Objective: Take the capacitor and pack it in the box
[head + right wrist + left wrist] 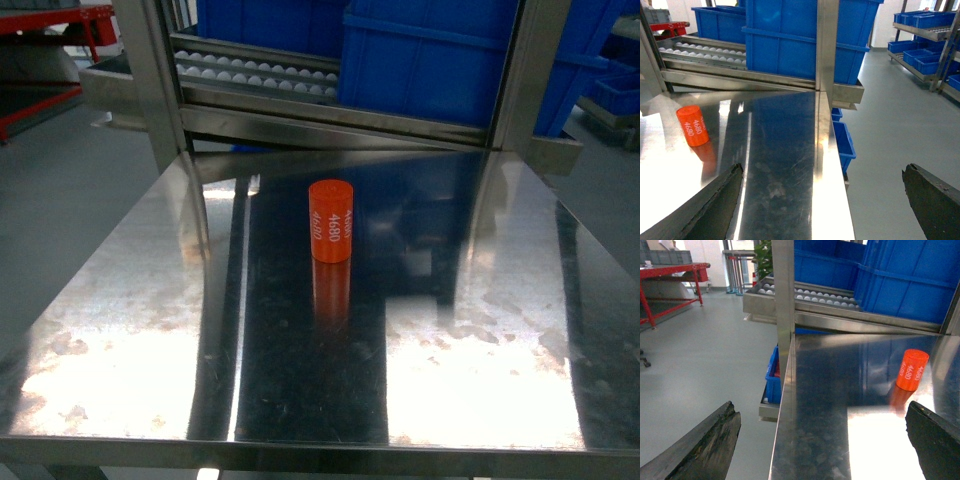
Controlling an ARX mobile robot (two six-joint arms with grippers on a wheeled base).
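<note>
Both hands spread and empty, off the edges of the steel surface; capacitor standing alone near its middle.

Left hand (822,440): dark fingers (700,447) wide apart, nothing between them, hanging over the surface's left edge with grey floor below. Right hand (822,200): fingers (935,197) likewise wide apart and empty, over the right edge. Neither hand shows in the head view. Capacitor (331,220): orange cylinder, upright, white "4680" printed down its side, resting on the surface (300,390) towards the far half, well apart from both hands; its reflection shows in the polished steel. Behind it, a roller rack (255,72) carries large blue bins (430,50). No pink box visible in any view.
</note>
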